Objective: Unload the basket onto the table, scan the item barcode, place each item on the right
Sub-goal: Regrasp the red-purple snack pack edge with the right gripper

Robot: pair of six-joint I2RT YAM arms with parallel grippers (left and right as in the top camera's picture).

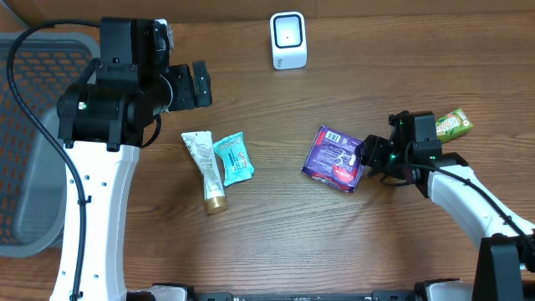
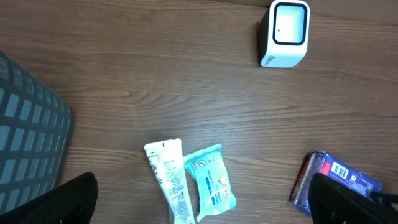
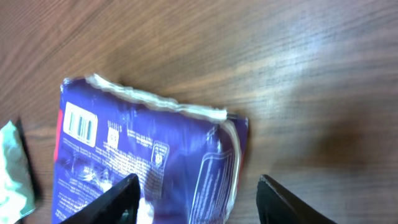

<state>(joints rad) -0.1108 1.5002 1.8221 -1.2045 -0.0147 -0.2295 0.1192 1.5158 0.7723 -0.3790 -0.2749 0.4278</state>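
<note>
The item is a purple packet (image 1: 333, 157) lying flat on the table right of centre, its white barcode (image 3: 81, 124) facing up. My right gripper (image 1: 373, 155) sits at the packet's right edge and is open. In the right wrist view that edge of the packet (image 3: 155, 162) lies between the spread fingers (image 3: 118, 200) without being pinched. The white scanner (image 1: 288, 40) stands at the back centre. My left gripper (image 1: 201, 84) hangs open high over the left side, holding nothing, and sees the scanner (image 2: 284, 34) and the packet (image 2: 339, 180).
A white tube (image 1: 205, 167) and a teal wipes pack (image 1: 232, 157) lie side by side left of centre. A green carton (image 1: 454, 124) lies behind my right arm. A grey mesh basket (image 1: 33, 192) stands on the table at the left.
</note>
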